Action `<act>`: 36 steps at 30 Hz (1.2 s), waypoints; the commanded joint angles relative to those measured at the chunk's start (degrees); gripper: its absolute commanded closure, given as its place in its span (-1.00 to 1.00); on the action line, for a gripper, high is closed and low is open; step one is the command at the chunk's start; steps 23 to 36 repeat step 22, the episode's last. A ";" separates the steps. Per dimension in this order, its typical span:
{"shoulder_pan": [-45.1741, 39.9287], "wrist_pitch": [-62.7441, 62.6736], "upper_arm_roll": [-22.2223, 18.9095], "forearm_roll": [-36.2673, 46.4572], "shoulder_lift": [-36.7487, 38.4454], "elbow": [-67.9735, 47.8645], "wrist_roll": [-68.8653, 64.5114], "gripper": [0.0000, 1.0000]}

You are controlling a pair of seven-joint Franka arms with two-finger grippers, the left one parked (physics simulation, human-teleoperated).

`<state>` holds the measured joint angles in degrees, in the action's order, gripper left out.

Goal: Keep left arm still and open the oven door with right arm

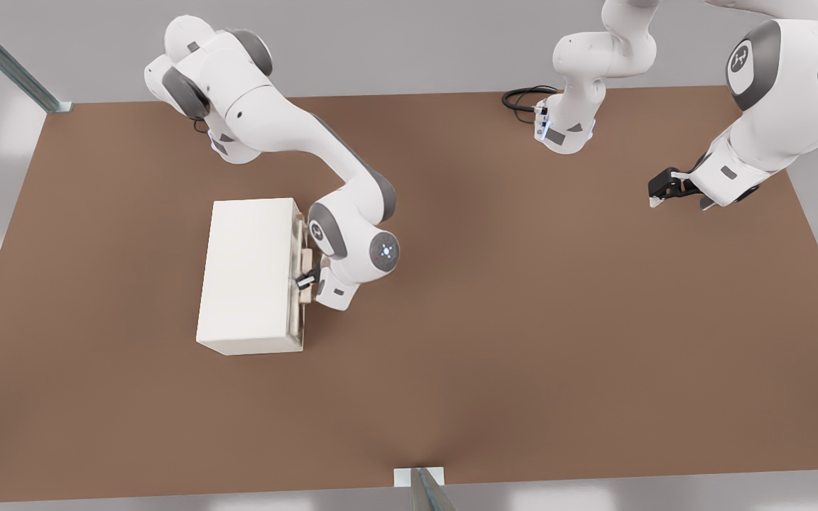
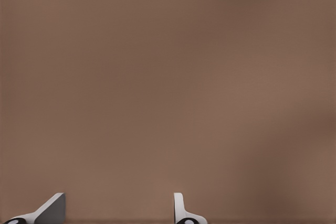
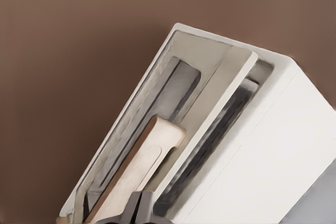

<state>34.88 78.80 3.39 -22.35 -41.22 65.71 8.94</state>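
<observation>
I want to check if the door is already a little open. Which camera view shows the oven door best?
The right wrist view: the oven door fills it, tilted slightly off the oven, with the gripper at its tan handle. The front view shows only the door's thin edge from above. The left wrist view shows only the table.

The cream-white box-shaped oven looks like smooth matt painted metal or plastic, and its door carries a dark grey, faintly glossy window. The long tan bar handle seems to be pale, unvarnished wood, with the black gripper at it. The flat brown tabletop appears matt.
</observation>
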 commanded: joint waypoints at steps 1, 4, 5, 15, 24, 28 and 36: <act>-2.00 1.00 -0.40 7.91 -0.53 -5.41 0.90 0.57; -23.18 -0.93 -0.05 30.26 4.13 -7.71 -3.04 -0.98; -28.46 -4.88 -0.58 29.47 5.62 -7.35 -10.43 -1.00; -35.85 -2.25 -0.75 23.40 30.85 16.11 -15.09 -1.00; -35.85 -0.93 -0.84 23.58 32.34 18.57 -14.92 -1.00; -35.85 -0.93 -0.84 23.58 32.34 18.57 -14.92 -1.00; -35.85 -0.93 -0.84 23.58 32.34 18.57 -14.92 -1.00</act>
